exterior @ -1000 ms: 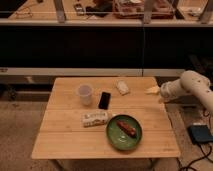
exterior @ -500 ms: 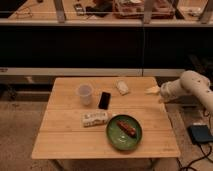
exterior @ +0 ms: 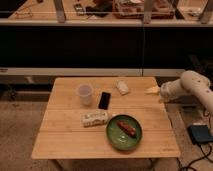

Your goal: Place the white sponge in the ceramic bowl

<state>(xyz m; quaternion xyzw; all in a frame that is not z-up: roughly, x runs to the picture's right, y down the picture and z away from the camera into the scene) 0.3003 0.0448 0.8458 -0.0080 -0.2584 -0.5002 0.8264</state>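
My claw (exterior: 153, 90) is at the right edge of the bench (exterior: 65, 145), apart from the white sponge (exterior: 122, 88). It's partly open; can't tell whether it holds anything. Sponge lies near the back, right of the black phone (exterior: 104, 100). Ceramic bowl (exterior: 115, 139) is near the front, reddish-brown item (exterior: 126, 128) inside.

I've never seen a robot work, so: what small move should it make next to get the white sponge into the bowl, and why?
Probably move the gripper to above the white sponge. The gripper sits at the table edge, apart from the sponge, which lies on the wood, not yet in the ceramic bowl.
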